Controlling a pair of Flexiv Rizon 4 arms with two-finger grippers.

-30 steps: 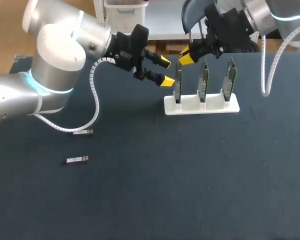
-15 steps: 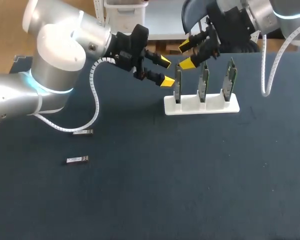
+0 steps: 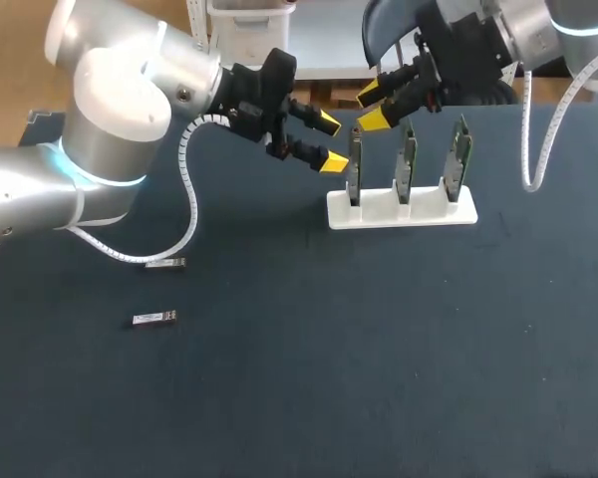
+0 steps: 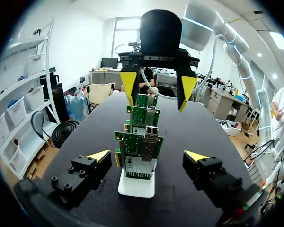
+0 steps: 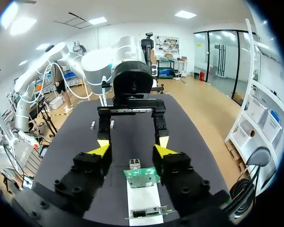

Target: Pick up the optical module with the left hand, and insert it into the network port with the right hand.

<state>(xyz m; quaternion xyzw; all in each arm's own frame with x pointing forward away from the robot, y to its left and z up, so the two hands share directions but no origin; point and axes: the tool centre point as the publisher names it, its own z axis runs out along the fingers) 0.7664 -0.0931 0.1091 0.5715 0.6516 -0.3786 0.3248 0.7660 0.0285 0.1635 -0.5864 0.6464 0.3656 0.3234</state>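
Two small silver optical modules lie on the dark table at the left, one behind the other; in the right wrist view they show far ahead as the nearer-left module and its neighbour. A white stand holds three upright green port boards. My left gripper hangs open just left of the leftmost board, holding nothing. My right gripper is open above that same board, also holding nothing. In the left wrist view the boards stand ahead of my left gripper, with the right gripper facing it. The right wrist view shows a board top below my right gripper.
The left arm's white cable loops down onto the table near the rear module. The stand's white base sits mid-table towards the back edge. Dark table surface stretches across the front and right.
The right gripper's fingers went from together to wide apart, then drew in a little, and it rose slightly above the leftmost board. The left arm and the modules have not moved.
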